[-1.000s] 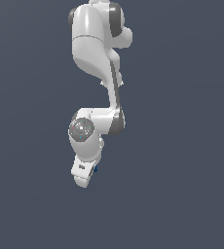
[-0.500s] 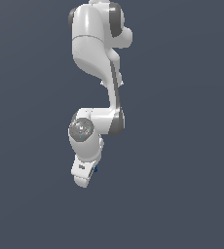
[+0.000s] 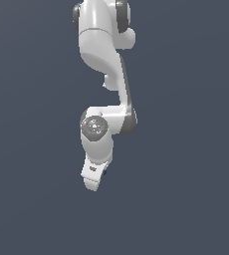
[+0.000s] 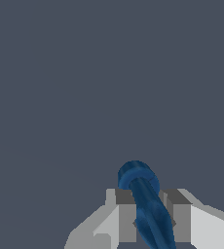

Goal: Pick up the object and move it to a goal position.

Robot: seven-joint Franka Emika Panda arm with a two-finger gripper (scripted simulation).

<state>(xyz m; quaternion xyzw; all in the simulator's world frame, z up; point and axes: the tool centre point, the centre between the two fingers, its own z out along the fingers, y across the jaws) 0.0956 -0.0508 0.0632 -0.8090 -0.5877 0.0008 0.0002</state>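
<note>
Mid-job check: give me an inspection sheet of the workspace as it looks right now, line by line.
Surface: plain dark grey ground, no markings.
Job's things: dark blue object, elongated with a rounded end, sits between the fingers; only a blue sliver shows in the exterior view.
Clutter: nothing seen.
Grippers: gripper closed on the object, pointing down.
Cables: nothing seen.
Surroundings: uniform grey backdrop; no goal marker visible.

Object (image 3: 105,173) mostly behind claw (image 3: 92,183)
</note>
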